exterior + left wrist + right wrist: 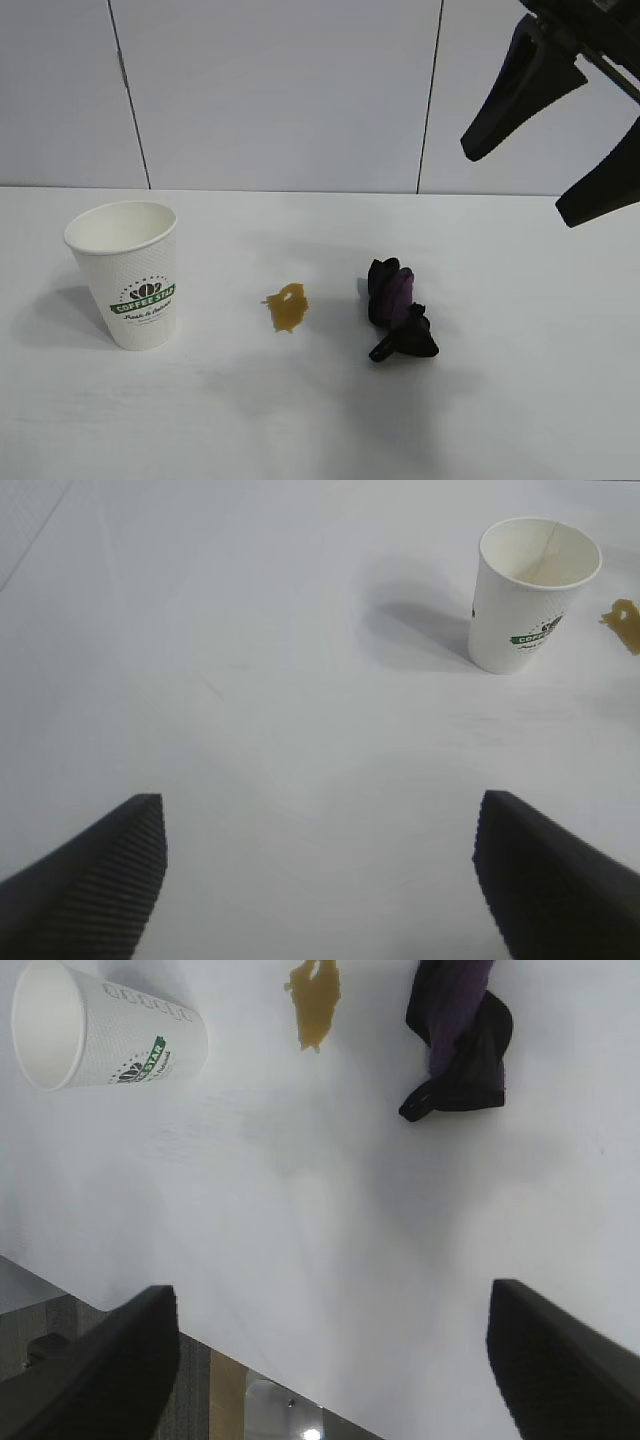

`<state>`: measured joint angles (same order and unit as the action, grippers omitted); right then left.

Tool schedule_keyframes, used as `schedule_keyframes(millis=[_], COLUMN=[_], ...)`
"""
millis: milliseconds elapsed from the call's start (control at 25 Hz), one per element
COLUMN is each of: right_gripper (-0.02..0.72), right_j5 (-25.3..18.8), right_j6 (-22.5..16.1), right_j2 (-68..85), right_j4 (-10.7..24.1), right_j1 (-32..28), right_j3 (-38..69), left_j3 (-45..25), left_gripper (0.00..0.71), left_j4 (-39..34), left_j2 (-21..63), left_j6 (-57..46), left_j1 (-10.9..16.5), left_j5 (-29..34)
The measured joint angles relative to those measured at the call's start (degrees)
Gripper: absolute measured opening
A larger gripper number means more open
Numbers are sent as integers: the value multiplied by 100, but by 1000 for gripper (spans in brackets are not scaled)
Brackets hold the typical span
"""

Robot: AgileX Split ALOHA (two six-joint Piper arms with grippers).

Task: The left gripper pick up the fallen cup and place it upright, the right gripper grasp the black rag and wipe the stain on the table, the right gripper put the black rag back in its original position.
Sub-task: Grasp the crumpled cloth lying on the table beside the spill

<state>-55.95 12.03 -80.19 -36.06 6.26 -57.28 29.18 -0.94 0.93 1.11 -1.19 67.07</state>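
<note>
Exterior view: your right gripper [555, 150] hangs in the air at the 2 o'clock corner of the scene, its two tapered fingers spread wide with nothing between them, poised above and beyond the black rag [398, 310] it is meant to collect. The rag lies bunched on the table [520, 400], a purple fold showing, just right of centre, and the stain [286, 307] sits at its 9 o'clock, apart from it, an amber blotch not yet wiped. Farther along that same line, toward the 9 o'clock edge, the cup [128, 273] stands upright on its base, mouth up and logo facing you, so the first part of the job reads as done. In the left wrist view, your left gripper [320, 875] is likewise parted wide and carries nothing; its ribbed fingertips frame bare table, with the cup [530, 595] well apart from them and a sliver of the stain [625, 623] just past it. That layout suggests the left arm has let go and stands clear of the cup, leaving the field to the right. The right wrist view shows the same order beneath the open right fingers [560, 1360]: cup [100, 1035], stain [315, 1005], rag [460, 1045], none of them touching one another or either claw.
</note>
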Motion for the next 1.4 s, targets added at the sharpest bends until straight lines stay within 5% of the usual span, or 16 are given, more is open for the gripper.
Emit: schedule_keyframes(millis=[280, 680, 1120, 1400], right_gripper=[577, 577, 575, 568], right_j5=[0, 472, 201, 148], right_j6=[0, 0, -201, -636], right_j2=[0, -177, -1940, -2865], right_j4=[11, 558, 689, 1810], right_j1=[0, 0, 5, 666], right_j3=[0, -10, -1260, -2217], left_j3=[-169, -169, -169, -169], left_gripper=[603, 603, 603, 603], left_j4=[17, 17, 12, 12], left_j2=[0, 0, 0, 0], left_j6=[-51, -56, -56, -56], left_j1=[0, 0, 0, 0], left_j5=[-190, -237, -237, -237])
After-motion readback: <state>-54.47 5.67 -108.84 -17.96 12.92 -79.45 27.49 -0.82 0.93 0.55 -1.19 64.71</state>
